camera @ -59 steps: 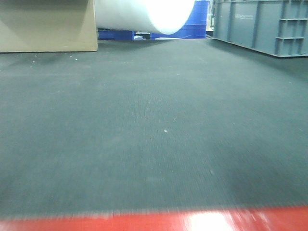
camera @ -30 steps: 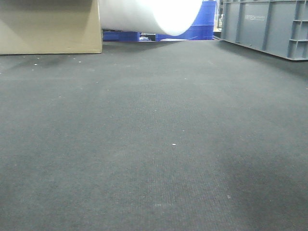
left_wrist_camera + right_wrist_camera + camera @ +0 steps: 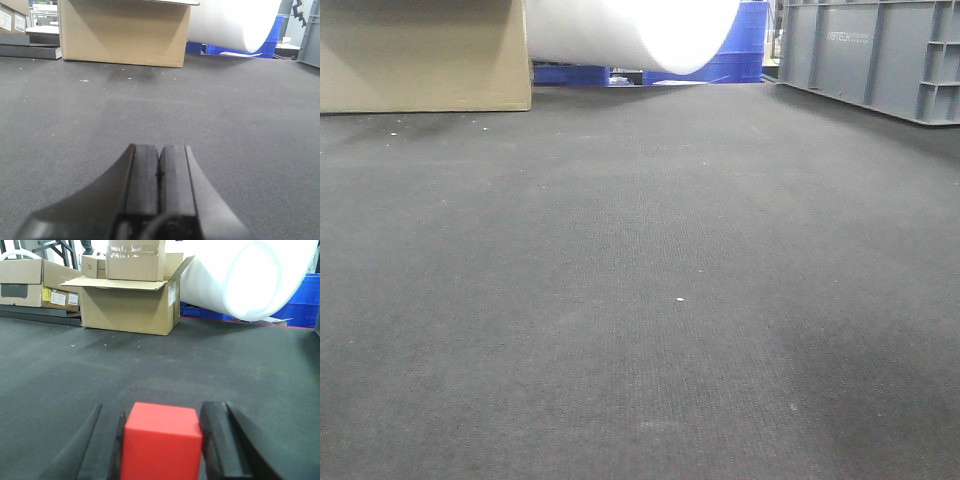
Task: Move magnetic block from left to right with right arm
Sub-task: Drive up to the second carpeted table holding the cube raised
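magnetic block point(image 3: 161, 447) within right gripper point(image 3: 167, 412), cardboard box point(image 3: 127, 307) behind, roll point(image 3: 240, 280) right of box

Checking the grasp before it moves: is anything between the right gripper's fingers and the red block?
Nothing visible. The magnetic block sits between the fingers of the right gripper, one close against each side, nothing else in the gap.

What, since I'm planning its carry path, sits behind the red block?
Behind the magnetic block, held in the right hand, lies dark mat, then farther back a cardboard box and a white roll. The block covers the mat just behind it.
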Available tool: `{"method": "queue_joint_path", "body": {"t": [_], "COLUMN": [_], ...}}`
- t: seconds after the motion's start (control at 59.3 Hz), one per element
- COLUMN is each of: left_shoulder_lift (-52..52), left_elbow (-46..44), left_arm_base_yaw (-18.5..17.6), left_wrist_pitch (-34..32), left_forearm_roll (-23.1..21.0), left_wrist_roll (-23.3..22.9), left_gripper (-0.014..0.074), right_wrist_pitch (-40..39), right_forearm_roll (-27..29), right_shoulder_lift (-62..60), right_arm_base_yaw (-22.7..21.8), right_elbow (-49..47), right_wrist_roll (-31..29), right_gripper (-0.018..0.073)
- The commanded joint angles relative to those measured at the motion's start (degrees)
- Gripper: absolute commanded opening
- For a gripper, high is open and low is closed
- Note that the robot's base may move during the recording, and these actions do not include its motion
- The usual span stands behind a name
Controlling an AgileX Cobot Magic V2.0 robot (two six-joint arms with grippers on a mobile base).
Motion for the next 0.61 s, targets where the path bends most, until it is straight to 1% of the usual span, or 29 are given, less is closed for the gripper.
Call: {"method": "queue_joint_path", "body": {"t": [0.0, 0.304, 0.455, 0.59], "left_shoulder_lift": [-0.8, -0.8, -0.8, -0.8], "left_elbow": [0.6, 0.6, 0.6, 0.6], "left_arm_base_yaw": [-0.1, -0.1, -0.1, -0.1], "left_wrist_pitch": [-5.2, -5.2, -5.2, -5.2], "left_forearm_roll": [0.0, 0.0, 0.0, 0.0], "left_wrist_roll": [-0.2, -0.2, -0.2, -0.2], "left_gripper": [-0.0116, -0.0116, -0.0116, -0.0116], "right_wrist_pitch": [-5.0, -3.5, -2.1, -1.5], "right_forearm_roll": [-0.9, 0.4, 1.4, 1.5], "right_shoulder_lift": [0.8, 2.3, 9.1, 19.5], "right_arm_base_yaw": [-0.1, -0.1, -0.1, 0.0], "right_elbow": [-1.6, -2.1, -6.1, -12.1], "right_wrist_roll": [-0.5, -0.5, -0.5, -1.8], "right_gripper": [0.0124, 0.0124, 0.0124, 0.0123]}}
